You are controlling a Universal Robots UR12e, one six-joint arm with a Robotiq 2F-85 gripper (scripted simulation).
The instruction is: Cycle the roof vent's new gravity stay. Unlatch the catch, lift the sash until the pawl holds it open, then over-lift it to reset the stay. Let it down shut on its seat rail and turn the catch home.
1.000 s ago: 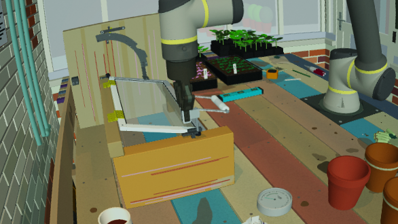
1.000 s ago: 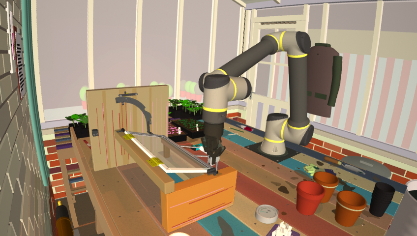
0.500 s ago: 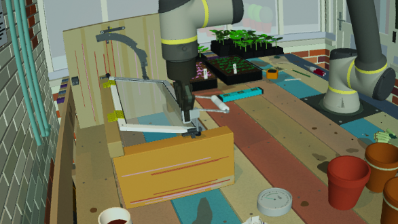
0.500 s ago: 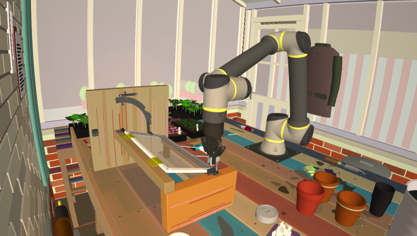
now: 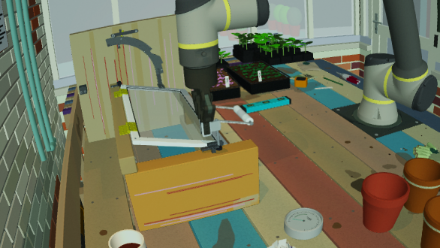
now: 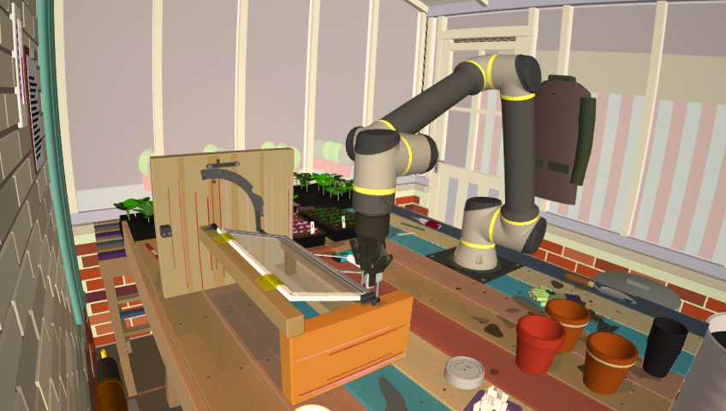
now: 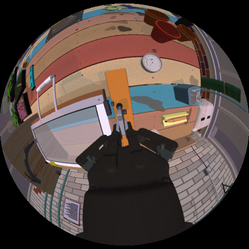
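The grey catch lever [image 7: 120,117] [image 5: 215,132] [image 6: 373,286] sits at the near corner of the sash, above the orange seat rail board [image 5: 193,182] [image 6: 346,338] [image 7: 118,91]. My gripper [image 7: 123,133] [image 5: 208,124] [image 6: 371,275] is closed around that lever, coming down on it from above. The white-framed glass sash [image 5: 161,116] [image 6: 290,267] [image 7: 70,130] lies low, sloping from its yellow hinges [image 5: 127,128] down to the rail. Its white roller handle [image 5: 243,114] [image 7: 45,83] sticks out from the right edge. The dark curved stay arm [image 5: 144,50] [image 6: 239,191] rises against the wooden back panel.
The wooden back panel [image 5: 124,71] stands just behind the sash, with a brick wall to the left. A round gauge [image 5: 303,223], terracotta pots [image 5: 385,201], a teal level [image 5: 266,104] and seedling trays [image 5: 259,75] lie on the bench to the right.
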